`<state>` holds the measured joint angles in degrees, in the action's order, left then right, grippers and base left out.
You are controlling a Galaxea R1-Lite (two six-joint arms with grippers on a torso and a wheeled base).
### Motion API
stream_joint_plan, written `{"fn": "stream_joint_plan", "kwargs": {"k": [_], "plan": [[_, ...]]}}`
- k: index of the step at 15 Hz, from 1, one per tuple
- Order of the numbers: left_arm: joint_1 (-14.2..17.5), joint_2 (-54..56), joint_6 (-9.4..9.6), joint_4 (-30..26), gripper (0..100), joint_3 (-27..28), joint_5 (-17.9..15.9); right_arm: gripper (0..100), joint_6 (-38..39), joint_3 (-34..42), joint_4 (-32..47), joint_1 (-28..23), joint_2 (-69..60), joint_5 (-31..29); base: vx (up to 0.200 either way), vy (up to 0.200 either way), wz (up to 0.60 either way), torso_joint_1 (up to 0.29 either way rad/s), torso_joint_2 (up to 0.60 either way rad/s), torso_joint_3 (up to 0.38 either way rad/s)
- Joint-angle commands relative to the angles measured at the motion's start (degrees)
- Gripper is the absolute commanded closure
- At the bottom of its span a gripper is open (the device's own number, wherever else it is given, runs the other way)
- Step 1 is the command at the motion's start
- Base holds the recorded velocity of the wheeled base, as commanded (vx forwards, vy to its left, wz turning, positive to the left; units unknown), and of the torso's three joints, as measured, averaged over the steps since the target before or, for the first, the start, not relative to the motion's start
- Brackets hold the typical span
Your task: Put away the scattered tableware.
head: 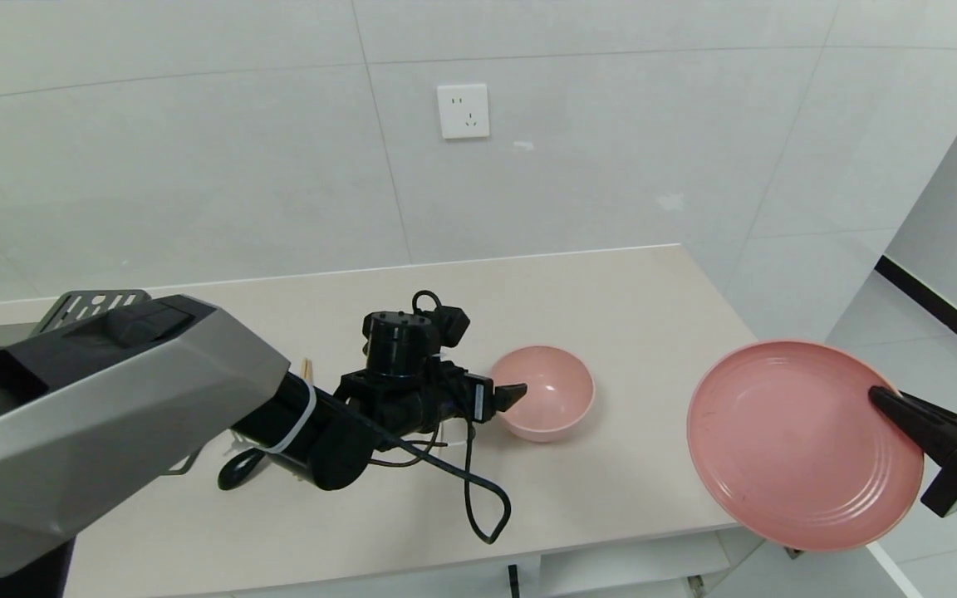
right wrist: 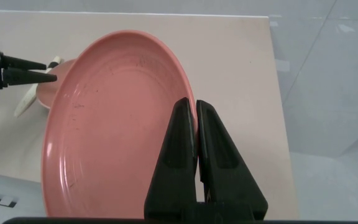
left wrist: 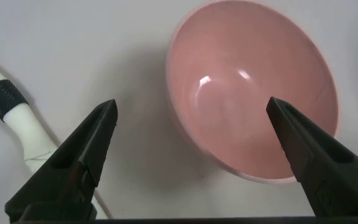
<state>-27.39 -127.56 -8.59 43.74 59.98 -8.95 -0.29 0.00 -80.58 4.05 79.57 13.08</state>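
Near right: right gripper (head: 884, 400) is clamped on the right rim of the pink plate (head: 794, 444). It's a thin edge pinch only. The plate is tilted and hangs past the table's (head: 611, 307) right edge with nothing under it.
Risk: the plate pivots or slips out of that pinch on a fast swing, and then it lands on the floor, not the table.
Right arm comes in from the right, fingers pointing left.

Mid table: left gripper (head: 516, 394) is spread wide and holds nothing, tips at the pink bowl's (head: 549, 394) left rim. In the wrist view one finger sits over the bowl, the other outside it over bare table.
Risk: closing on the curved wall could tip the bowl or skate it right, and a low finger could shove it first. A white handle (left wrist: 23, 124) lies just beside the outside finger and could get clipped.
Left arm is stretched low across the table from the left, with a cable (head: 478, 498) looping below the wrist.

Farther left, behind that arm: chopsticks (head: 307, 367), mostly hidden.
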Motion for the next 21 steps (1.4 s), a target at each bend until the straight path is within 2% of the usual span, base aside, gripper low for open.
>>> {"fn": "stream_joint_plan", "kwargs": {"k": [1,14,19,20,21], "plan": [[-0.03,-0.32,-0.02,0.12,0,0.05,-0.02,100,-0.06,0.00,-0.02,0.00,-0.64,0.02,0.000,0.000,0.00,0.000,0.00,0.000],[-0.82,-4.63,0.07,2.58,0,0.32,-0.10,100,-0.06,0.00,0.60,-0.09,-1.17,0.02,0.000,0.000,0.00,0.000,0.00,0.000],[-0.82,-6.82,0.07,3.55,0,2.34,-0.02,100,-0.06,0.00,0.69,-1.59,-2.05,0.02,0.000,0.000,0.00,0.000,0.00,0.000],[-0.82,-7.00,0.07,3.55,100,2.25,-0.10,100,-0.06,0.00,0.69,-1.59,-2.05,0.02,0.000,0.000,0.00,0.000,0.00,0.000],[-0.82,-7.17,0.07,3.55,100,2.16,-0.19,100,-0.06,0.00,0.69,-1.59,-1.96,0.02,0.000,0.000,0.00,0.000,0.00,0.000]]}}
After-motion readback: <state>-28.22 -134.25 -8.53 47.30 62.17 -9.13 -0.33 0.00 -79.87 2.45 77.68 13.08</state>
